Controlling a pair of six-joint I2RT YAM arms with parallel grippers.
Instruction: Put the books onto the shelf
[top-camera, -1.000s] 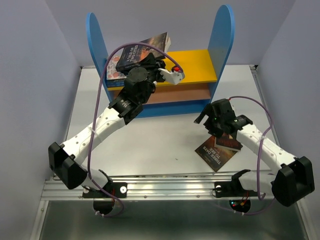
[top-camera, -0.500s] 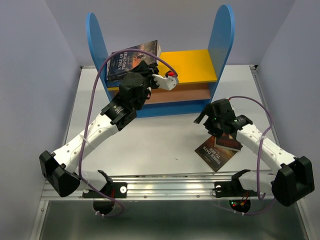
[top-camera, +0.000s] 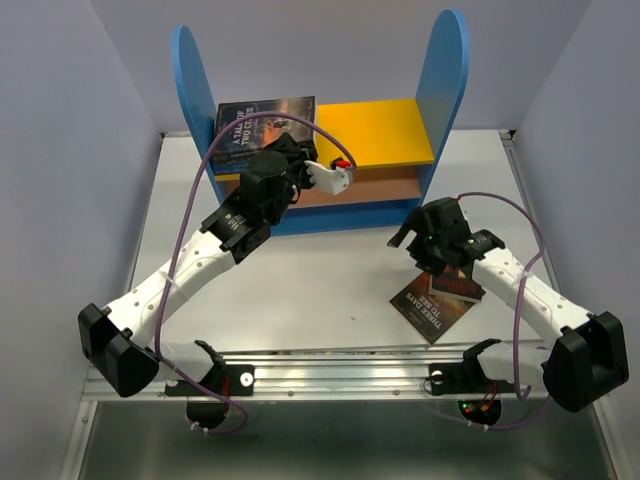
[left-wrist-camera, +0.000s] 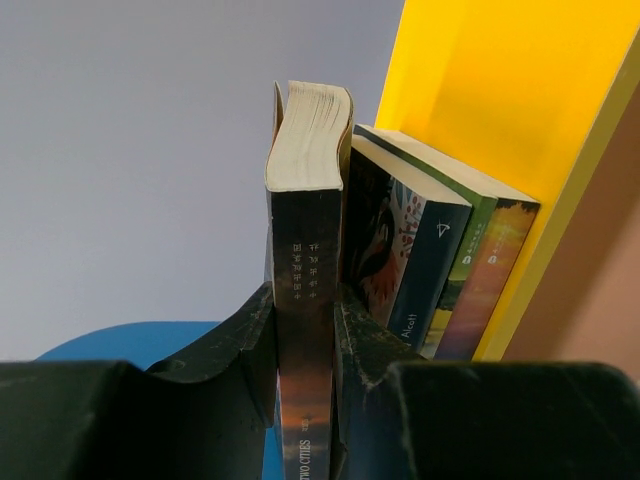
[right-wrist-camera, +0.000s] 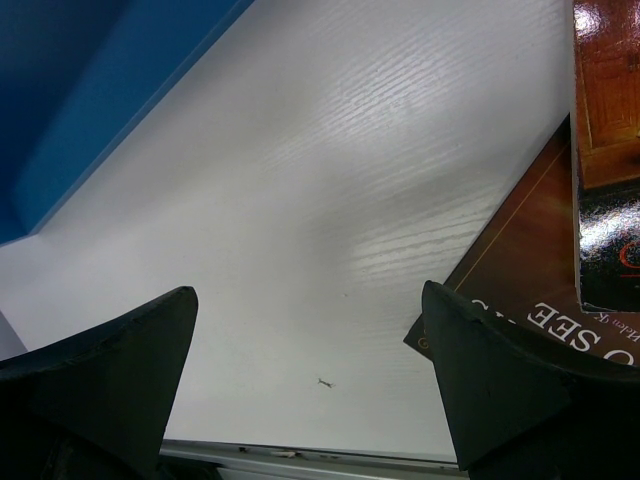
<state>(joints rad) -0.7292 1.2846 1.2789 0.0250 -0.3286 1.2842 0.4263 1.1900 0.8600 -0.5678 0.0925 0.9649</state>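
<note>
Above the table, the top view shows the shelf (top-camera: 447, 70): two tall blue panels with rounded tops, a flat yellow upper board and a brown board beneath. The left gripper (top-camera: 277, 146) holds a dark paperback (top-camera: 265, 119) flat over other books on the yellow board, by the left panel. Near the right arm, a brown book titled Three Days to See (top-camera: 426, 306) lies flat on the white table (top-camera: 300, 290), with a reddish book (top-camera: 459, 285) lying partly over it.

At the left wrist, black curved fingers (left-wrist-camera: 240, 335) pinch the paperback's narrow dark spine from both sides. Its cream page edges fan slightly at the far end. Just beneath it, two thin books (left-wrist-camera: 440, 260) lie together against the smooth yellow board (left-wrist-camera: 500, 90), one navy, the other green and orange.

At the right wrist, the right gripper (right-wrist-camera: 310, 300) is spread wide, holding nothing, over the faintly wood-grained white tabletop. Glossy covers of the two flat books show at the right edge, and the shelf's blue base (right-wrist-camera: 90, 90) at upper left.
</note>
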